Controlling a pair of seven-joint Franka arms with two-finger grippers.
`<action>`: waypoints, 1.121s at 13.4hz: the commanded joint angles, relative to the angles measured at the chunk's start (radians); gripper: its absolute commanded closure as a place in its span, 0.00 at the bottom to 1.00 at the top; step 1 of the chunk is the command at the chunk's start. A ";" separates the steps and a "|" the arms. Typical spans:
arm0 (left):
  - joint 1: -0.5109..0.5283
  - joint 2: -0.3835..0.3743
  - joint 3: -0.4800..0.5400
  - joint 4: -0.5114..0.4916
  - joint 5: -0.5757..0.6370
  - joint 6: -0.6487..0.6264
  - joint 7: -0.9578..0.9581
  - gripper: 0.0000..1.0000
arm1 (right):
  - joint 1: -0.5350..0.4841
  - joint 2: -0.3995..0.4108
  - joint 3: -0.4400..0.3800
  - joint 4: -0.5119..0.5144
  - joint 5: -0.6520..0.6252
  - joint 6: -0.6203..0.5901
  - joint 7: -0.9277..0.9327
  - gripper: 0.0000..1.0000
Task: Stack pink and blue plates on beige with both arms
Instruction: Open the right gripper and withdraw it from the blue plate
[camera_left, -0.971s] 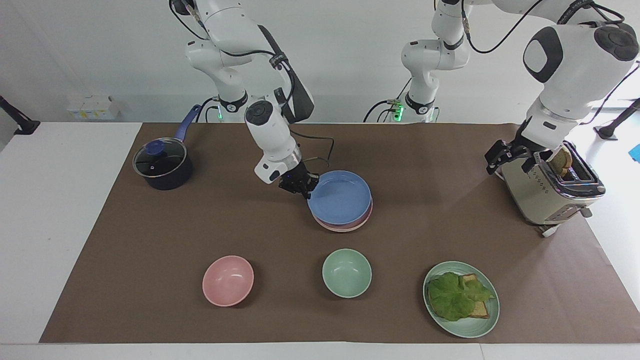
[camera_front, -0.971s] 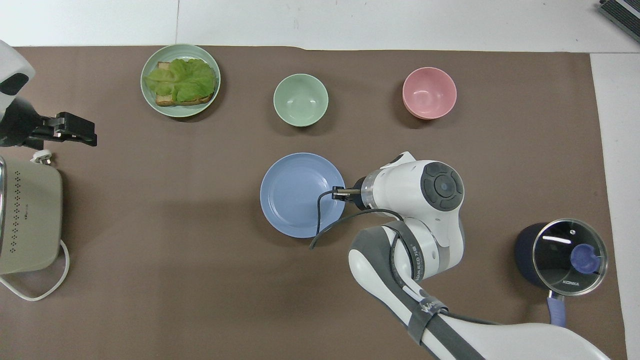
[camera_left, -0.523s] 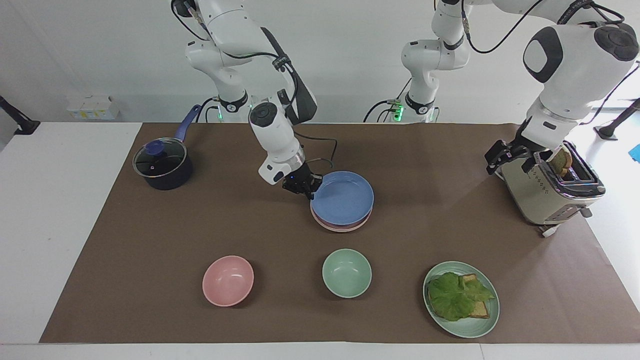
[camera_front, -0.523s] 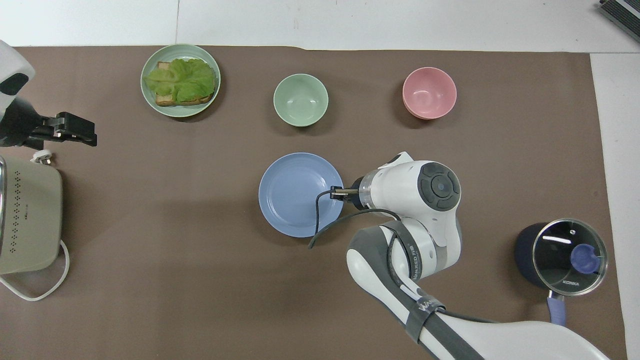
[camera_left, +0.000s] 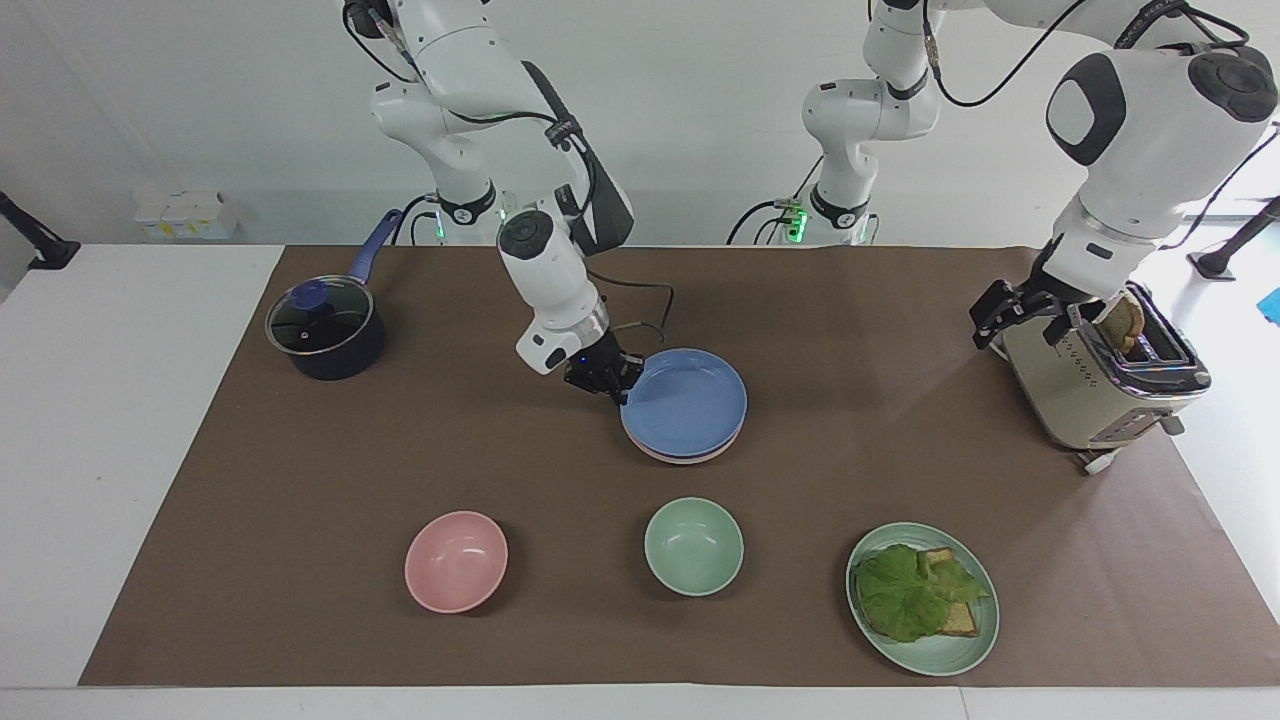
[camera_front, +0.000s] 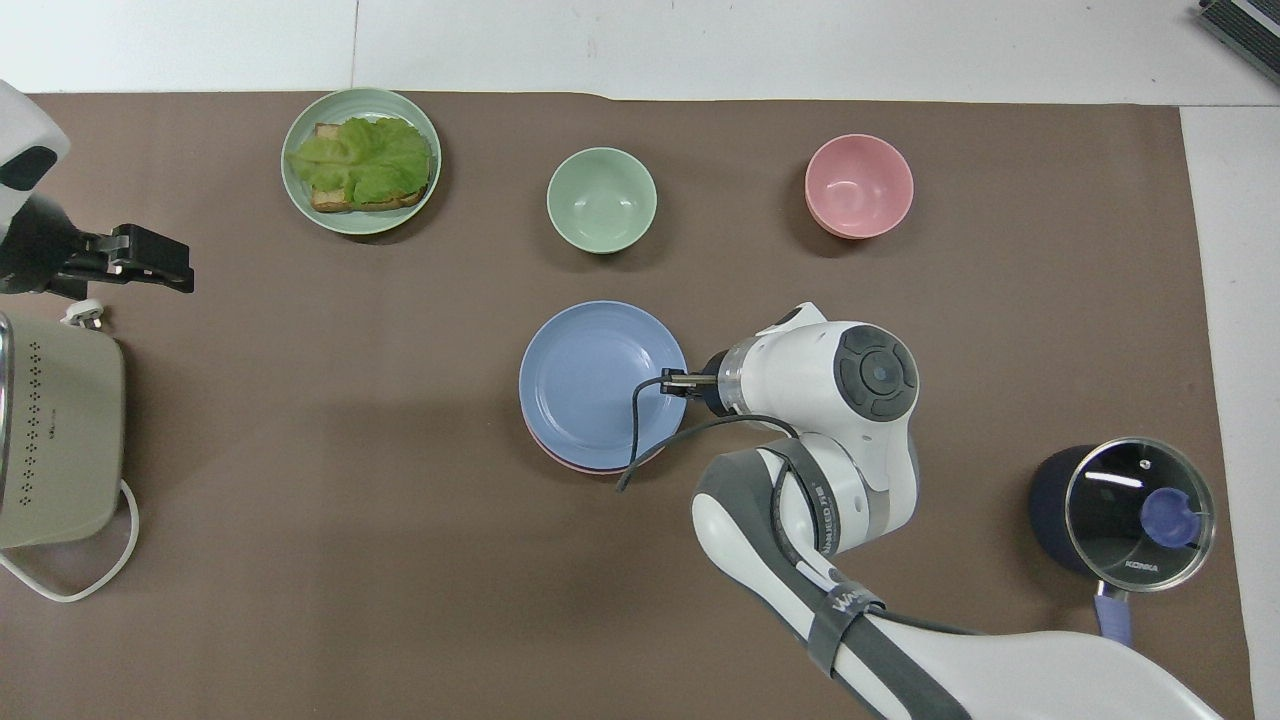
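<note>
The blue plate (camera_left: 690, 400) (camera_front: 595, 380) lies on top of the pink plate (camera_left: 690, 456) (camera_front: 570, 462), of which only a thin rim shows. The beige plate is hidden under them. My right gripper (camera_left: 622, 385) (camera_front: 672, 382) pinches the blue plate's rim on the side toward the right arm's end of the table. Its wrist tilts down over the mat. My left gripper (camera_left: 1010, 315) (camera_front: 150, 265) hangs open beside the toaster (camera_left: 1100, 385) (camera_front: 55, 430), holding nothing, and that arm waits.
A pink bowl (camera_left: 456, 560), a green bowl (camera_left: 693, 546) and a green plate (camera_left: 940, 655) with lettuce on toast stand farther from the robots than the stack. A dark lidded saucepan (camera_left: 322, 335) sits toward the right arm's end. A black cable (camera_front: 640, 430) droops over the blue plate.
The blue plate has come down onto the pink plate with my right gripper lowering alongside it. A pink rim now shows beneath it from overhead. The left arm has not moved.
</note>
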 joint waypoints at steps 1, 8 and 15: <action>0.010 -0.005 -0.007 0.002 0.016 -0.012 0.006 0.00 | -0.004 0.012 0.003 0.014 -0.020 0.021 0.020 0.65; 0.010 -0.005 -0.007 0.002 0.016 -0.012 0.006 0.00 | -0.041 -0.087 -0.020 0.046 -0.081 -0.086 0.021 0.00; 0.010 -0.005 -0.007 0.002 0.016 -0.012 0.006 0.00 | -0.255 -0.324 -0.019 0.164 -0.213 -0.532 -0.045 0.00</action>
